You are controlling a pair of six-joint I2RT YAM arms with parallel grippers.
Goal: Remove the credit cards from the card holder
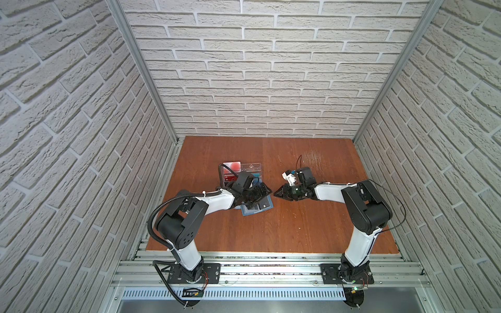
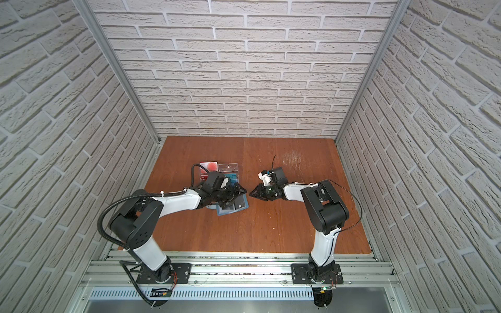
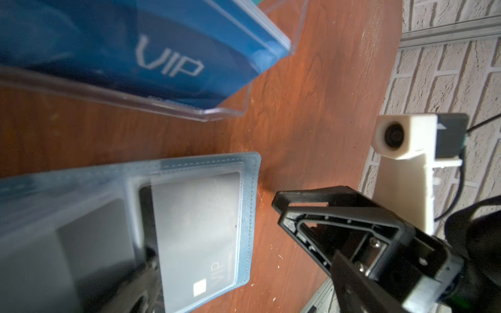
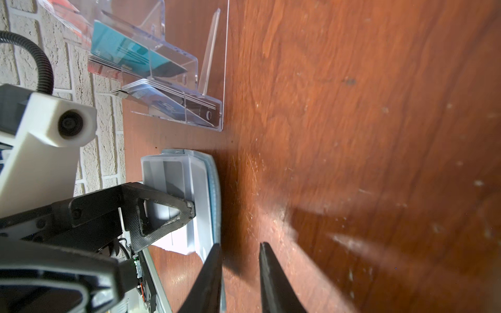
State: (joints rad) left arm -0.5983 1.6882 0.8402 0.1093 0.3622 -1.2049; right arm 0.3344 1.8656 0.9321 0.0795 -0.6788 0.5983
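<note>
Right wrist view: the right gripper (image 4: 240,245) shows two black tapered fingers (image 4: 208,279) a narrow way apart, with only bare wood between the tips; they grip nothing.
Right fingers and holder: one tip sits just beside the outer edge of the slate-blue, book-like folding card holder (image 4: 215,189). Whether it touches cannot be told. The other finger is over the bare brown wooden table (image 1: 298,230).
Left gripper: in both top views the left gripper (image 1: 259,195) is spread wide above the open holder and clamps nothing.
Left finger: one black, triangle-framed finger (image 4: 162,200) has its tip over the pale clear plastic sleeve (image 4: 200,189) inside the holder.
Card holder: it lies open on the table under the left fingers and just ahead of the right fingertips.
Credit card: a grey plastic credit card (image 3: 195,222) marked VIP, with a small pale chip, sits behind the holder's clear window. It is just beside a blurred left finger in the left wrist view.
Rack: the clear acrylic compartment rack (image 1: 252,165) stands beyond the left fingers, near the holder but apart from it.
Rack contents: a blue card (image 3: 135,54) marked VIP and a teal card (image 4: 119,46) lean in its compartments.
</note>
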